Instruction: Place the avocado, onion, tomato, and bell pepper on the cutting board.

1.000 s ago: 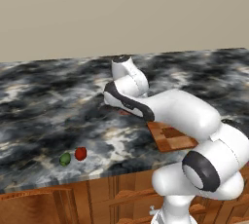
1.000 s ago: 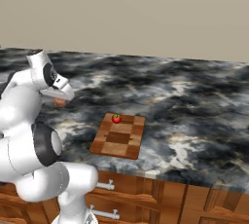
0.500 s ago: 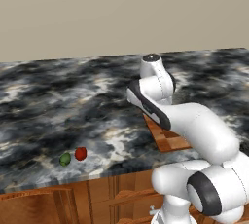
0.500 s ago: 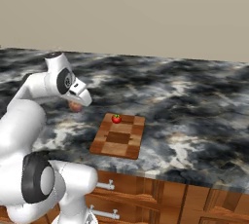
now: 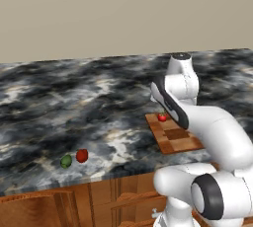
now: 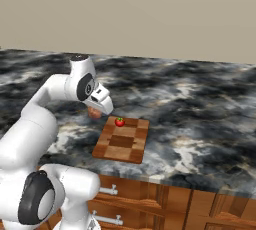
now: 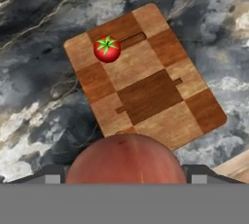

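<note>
The onion (image 7: 126, 158) is clamped in the tool (image 6: 95, 112) above the desk (image 6: 200, 114), just off the cutting board (image 7: 146, 79) edge. The tomato (image 7: 107, 48) is seated on the board's far corner. The avocado (image 5: 66, 161) and bell pepper (image 5: 82, 155) (side by side) are located well apart, near the desk's front edge.

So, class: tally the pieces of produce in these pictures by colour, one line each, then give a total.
Red: 2, the tomato and the bell pepper
Green: 1, the avocado
Pinkish-brown: 1, the onion in the claw
Total: 4
</note>
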Controlling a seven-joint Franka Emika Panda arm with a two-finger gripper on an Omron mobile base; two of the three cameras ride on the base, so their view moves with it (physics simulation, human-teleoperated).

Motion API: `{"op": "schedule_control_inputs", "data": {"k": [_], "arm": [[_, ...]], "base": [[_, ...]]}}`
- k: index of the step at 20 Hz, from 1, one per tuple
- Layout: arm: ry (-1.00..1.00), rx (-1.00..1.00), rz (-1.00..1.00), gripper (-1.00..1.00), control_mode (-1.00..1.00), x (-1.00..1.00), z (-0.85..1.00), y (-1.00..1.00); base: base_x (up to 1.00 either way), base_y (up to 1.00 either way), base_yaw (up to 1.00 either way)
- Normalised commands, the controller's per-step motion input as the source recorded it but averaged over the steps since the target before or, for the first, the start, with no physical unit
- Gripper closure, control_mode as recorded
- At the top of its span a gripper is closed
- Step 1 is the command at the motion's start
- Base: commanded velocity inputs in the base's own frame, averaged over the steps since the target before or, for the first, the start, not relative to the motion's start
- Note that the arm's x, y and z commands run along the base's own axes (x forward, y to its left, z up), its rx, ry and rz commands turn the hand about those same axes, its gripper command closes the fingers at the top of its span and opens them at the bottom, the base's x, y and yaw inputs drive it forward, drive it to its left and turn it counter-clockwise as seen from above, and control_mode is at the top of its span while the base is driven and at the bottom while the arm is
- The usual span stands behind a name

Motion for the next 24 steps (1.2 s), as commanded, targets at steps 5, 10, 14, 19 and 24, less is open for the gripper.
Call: {"op": "schedule_control_inputs", "data": {"k": [5,10,14,19,24], "arm": [[0.01,0.08,-0.04,1.00,-1.00,0.00,-0.04,-0.66],[0.00,0.04,-0.06,1.00,-1.00,0.10,-0.12,-0.39],[0.06,0.01,-0.03,1.00,-1.00,0.32,-0.30,-0.23],[0.08,0.00,0.00,1.00,-1.00,0.48,-0.42,-0.07],[0.07,0.01,0.00,1.00,-1.00,0.47,-0.29,-0.19]], "base": [[0.00,0.00,0.00],[0.00,0.00,0.00],[0.00,0.00,0.00],[0.00,0.00,0.00],[0.00,0.00,0.00]]}}
